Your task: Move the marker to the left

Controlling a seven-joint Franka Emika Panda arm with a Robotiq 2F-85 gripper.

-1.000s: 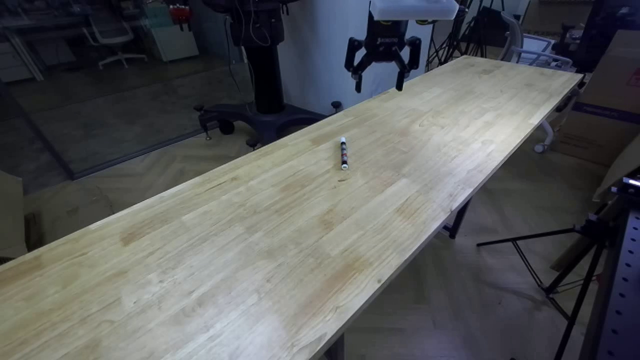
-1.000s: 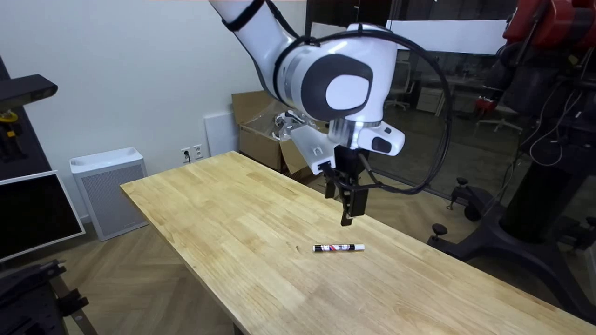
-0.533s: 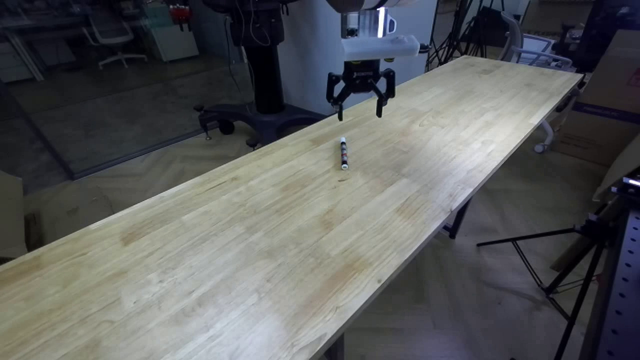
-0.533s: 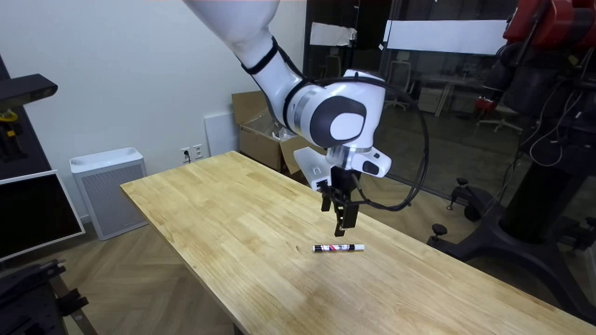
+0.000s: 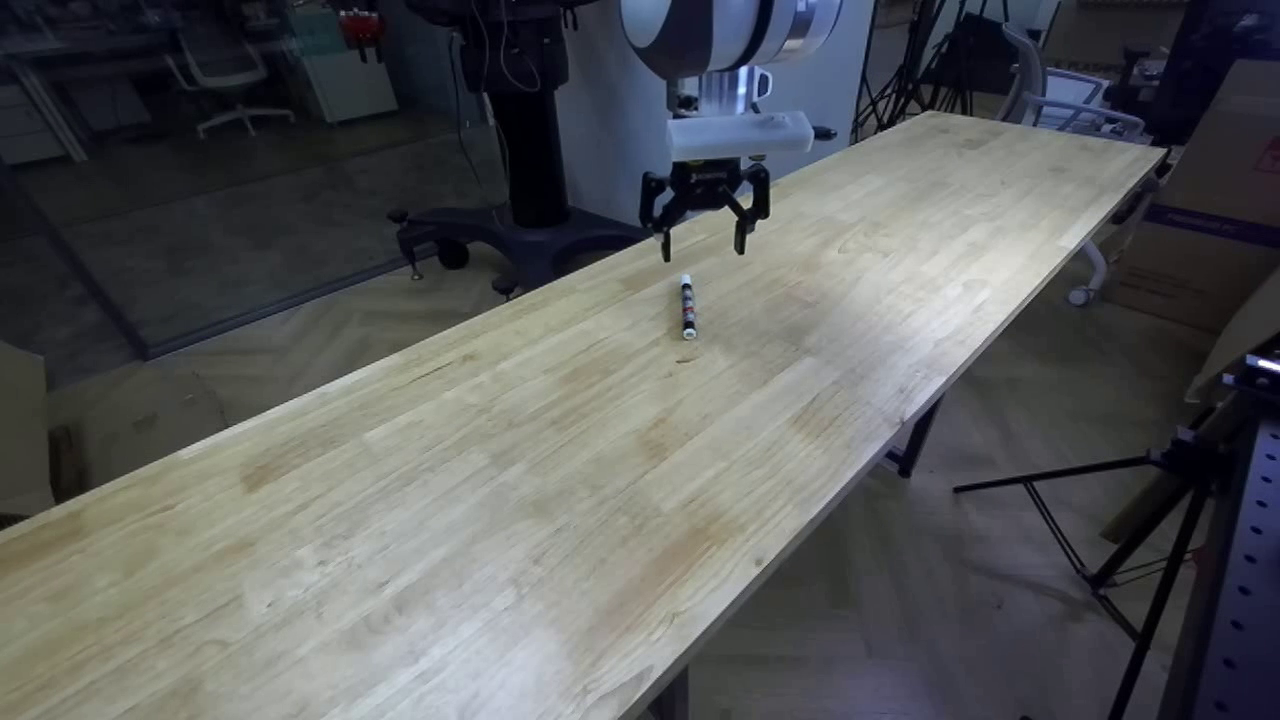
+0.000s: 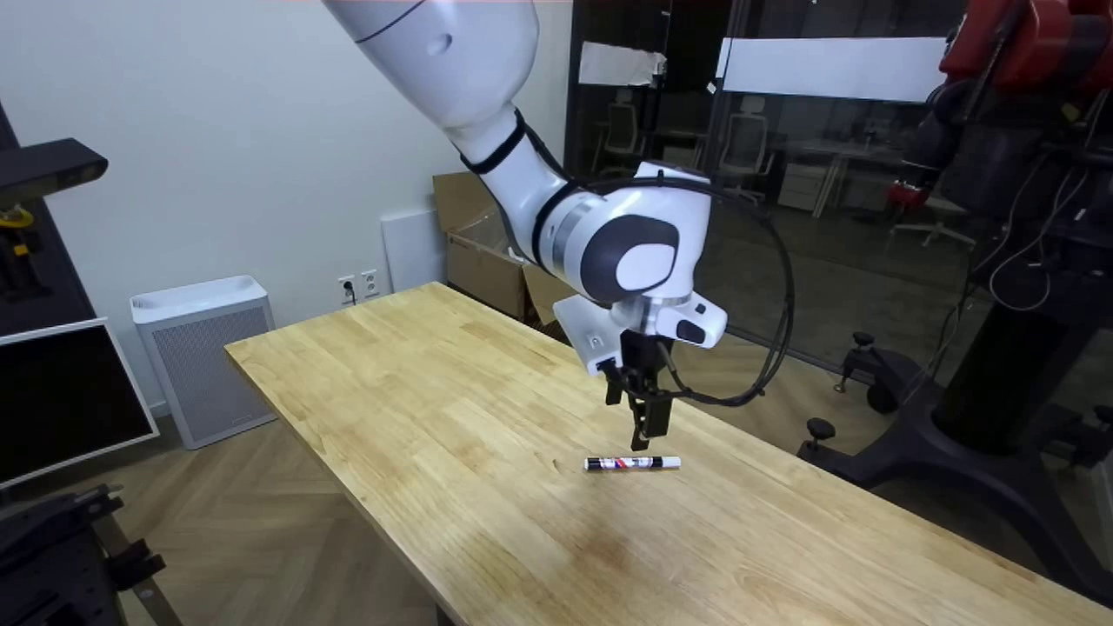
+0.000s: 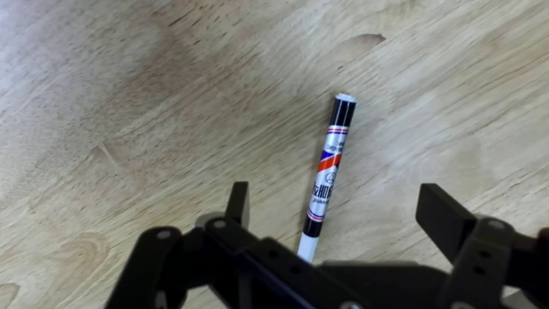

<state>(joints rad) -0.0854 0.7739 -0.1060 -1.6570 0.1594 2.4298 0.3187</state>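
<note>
The marker lies flat on the wooden table in both exterior views, as a short black and white pen [image 5: 688, 308] and with its white cap toward the table's long edge [image 6: 632, 463]. In the wrist view the marker [image 7: 328, 171] is black and silver with a red and blue stripe. Its white cap end is partly hidden behind the gripper. My gripper [image 5: 703, 255] is open and empty, pointing down, a little above the table near the cap end; it also shows in an exterior view [image 6: 627, 424]. In the wrist view the marker runs between the two open fingertips [image 7: 333, 189], touching neither.
The long wooden table [image 5: 560, 450] has its edge close behind the gripper. Beyond that edge stands a black wheeled robot base [image 5: 535, 225]. A tripod [image 5: 1130, 560] stands on the floor beside the table. An open cardboard box [image 6: 487, 274] stands past the table's end.
My gripper has come down toward the table and moved nearer the marker, shifting left in one exterior view. It stays open. The marker has not moved.
</note>
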